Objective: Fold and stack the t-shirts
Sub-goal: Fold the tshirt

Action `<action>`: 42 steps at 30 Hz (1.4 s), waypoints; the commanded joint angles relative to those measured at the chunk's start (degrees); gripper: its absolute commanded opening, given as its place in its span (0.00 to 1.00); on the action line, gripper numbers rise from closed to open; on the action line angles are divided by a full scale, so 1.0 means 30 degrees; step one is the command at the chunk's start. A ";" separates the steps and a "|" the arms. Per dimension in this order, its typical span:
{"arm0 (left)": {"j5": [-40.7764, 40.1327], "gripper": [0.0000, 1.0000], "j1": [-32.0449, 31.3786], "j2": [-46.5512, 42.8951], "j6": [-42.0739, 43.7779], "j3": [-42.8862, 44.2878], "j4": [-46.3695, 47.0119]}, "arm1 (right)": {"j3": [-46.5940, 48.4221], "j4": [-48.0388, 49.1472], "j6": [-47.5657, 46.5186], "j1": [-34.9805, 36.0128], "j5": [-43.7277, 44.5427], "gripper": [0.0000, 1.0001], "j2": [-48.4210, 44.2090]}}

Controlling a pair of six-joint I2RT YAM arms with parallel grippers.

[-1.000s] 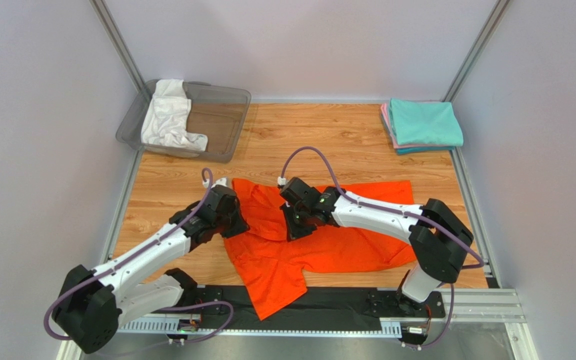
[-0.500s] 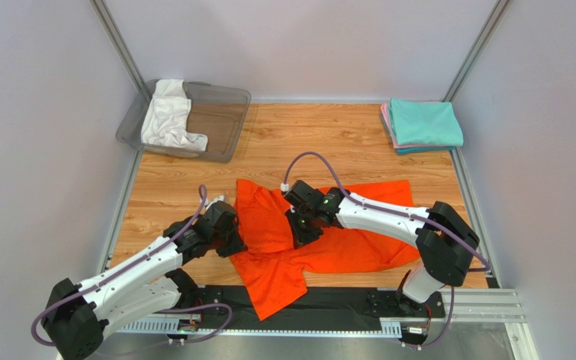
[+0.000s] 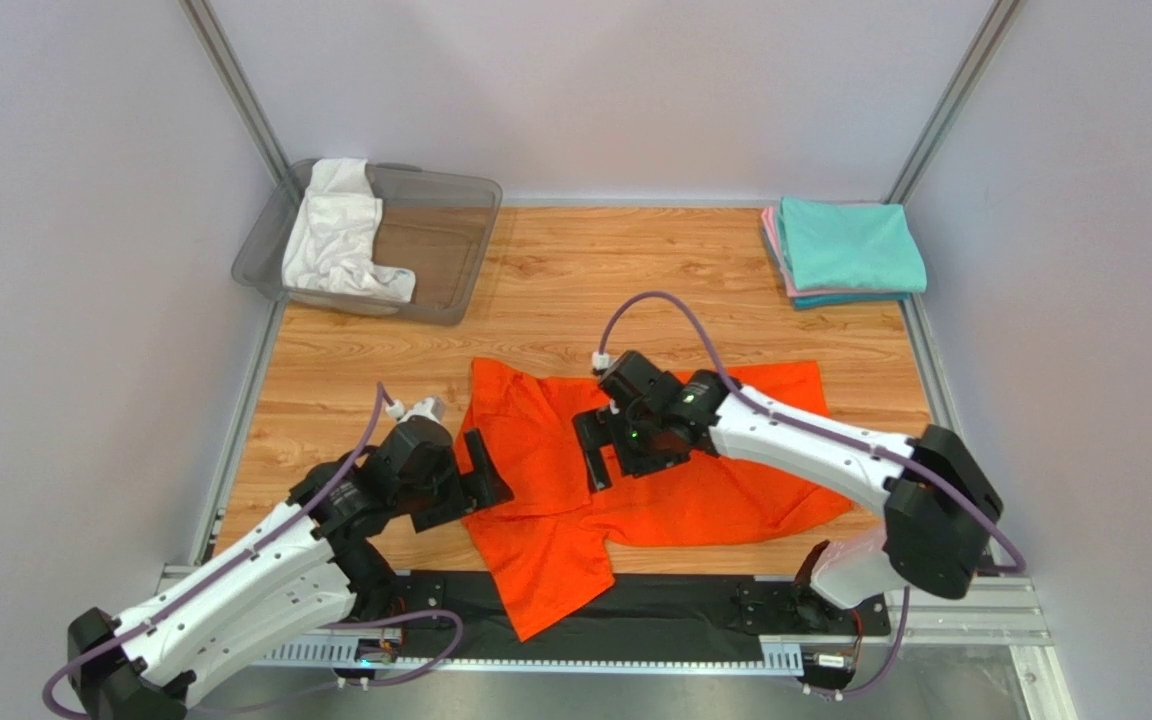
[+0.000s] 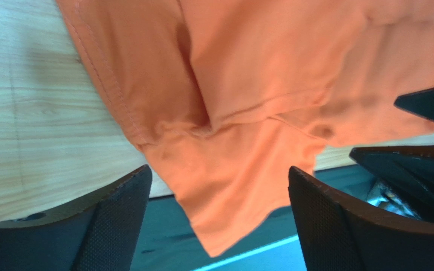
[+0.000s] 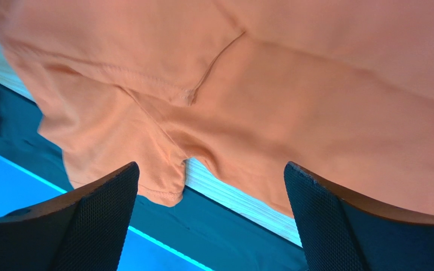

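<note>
The bright orange t-shirt (image 3: 687, 480) lies spread across the middle of the wooden table, one sleeve hanging over the black strip at the near edge. My left gripper (image 3: 485, 470) stands open at the shirt's left edge with nothing between its fingers; in the left wrist view the left gripper (image 4: 219, 220) hangs above the orange shirt (image 4: 247, 84). My right gripper (image 3: 594, 450) is open over the shirt's left-middle part, and in the right wrist view the right gripper (image 5: 211, 217) is above the orange cloth (image 5: 293, 84). A white t-shirt (image 3: 334, 233) lies in the bin. A folded teal t-shirt (image 3: 845, 248) sits on a pink one (image 3: 767, 240).
The clear grey plastic bin (image 3: 447, 225) stands at the back left corner. The folded stack is at the back right against the wall. A black strip and metal rail (image 3: 687, 608) run along the near edge by the arm bases.
Both grippers went from shut to open and let go of the orange shirt. The left arm drew back toward the near edge; the right gripper shifted slightly right.
</note>
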 commanded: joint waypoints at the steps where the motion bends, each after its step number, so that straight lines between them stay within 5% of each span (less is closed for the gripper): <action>1: -0.1473 1.00 -0.0067 -0.0675 0.1224 0.1670 0.0013 | 0.0087 -0.0460 -0.0279 -0.1825 0.1373 1.00 -0.2156; 6: -0.3791 1.00 -0.0038 0.1429 0.2835 0.3458 0.2469 | -0.0412 -0.0372 -0.0836 -0.5343 0.2310 1.00 -0.3828; 12: -0.4231 1.00 0.0312 0.7777 0.3686 0.5772 0.5753 | -0.1145 0.1208 -0.1304 -1.1935 0.1726 1.00 -0.3509; 19: -0.1453 1.00 0.3270 1.3645 0.4479 0.7531 0.8768 | -0.1350 0.3230 -0.1571 -1.6798 -0.0061 1.00 -0.0146; 26: -0.0482 1.00 0.5320 1.7456 0.4976 0.8380 1.0502 | -0.0531 0.4579 -0.1393 -1.7831 -0.0649 1.00 0.2964; 42: -0.1829 1.00 0.7287 2.2173 0.5269 1.1777 0.7255 | -0.0764 0.4990 -0.0750 -1.9764 -0.0180 1.00 0.4432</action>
